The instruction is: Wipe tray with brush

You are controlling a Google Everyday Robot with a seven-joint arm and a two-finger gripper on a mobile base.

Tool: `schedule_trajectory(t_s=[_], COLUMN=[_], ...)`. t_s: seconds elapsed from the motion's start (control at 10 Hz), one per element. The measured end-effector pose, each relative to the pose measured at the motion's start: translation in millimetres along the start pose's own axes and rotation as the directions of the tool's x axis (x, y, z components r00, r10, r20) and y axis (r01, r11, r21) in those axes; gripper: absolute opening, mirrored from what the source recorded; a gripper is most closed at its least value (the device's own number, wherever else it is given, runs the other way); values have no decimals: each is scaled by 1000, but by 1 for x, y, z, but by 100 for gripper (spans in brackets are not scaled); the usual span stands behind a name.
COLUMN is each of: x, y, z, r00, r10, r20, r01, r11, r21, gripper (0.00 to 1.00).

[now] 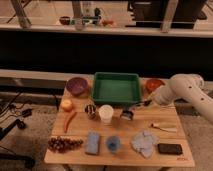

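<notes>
Green tray (pixel 116 89) at far centre of table. Just near its right near corner, brush (pixel 129 114): head low-left, handle slanting up-right into gripper (pixel 148 103). Jaws pinched tight on handle. Tray lies left and far of jaws.

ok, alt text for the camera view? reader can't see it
A white robot arm reaches in from the right, its hand shut on a black brush, brush head low by the front edge of an empty green tray. A purple bowl, white cup and grapes share the wooden table.
</notes>
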Motion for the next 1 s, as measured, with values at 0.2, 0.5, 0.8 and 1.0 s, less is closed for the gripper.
schedule_trajectory(t_s=[0.2,0.5,0.8,1.0], x=[-10,-24,-44,-48], y=[-5,-5,-26,-51], z=[-25,-35,-14,-11], r00=[1000,999,996,994], r10=[-15,-49,-89,-109], r20=[15,11,-2,-22], r01=[15,48,89,109], r11=[999,998,996,994], r21=[30,34,6,5], gripper=[9,9,9,9])
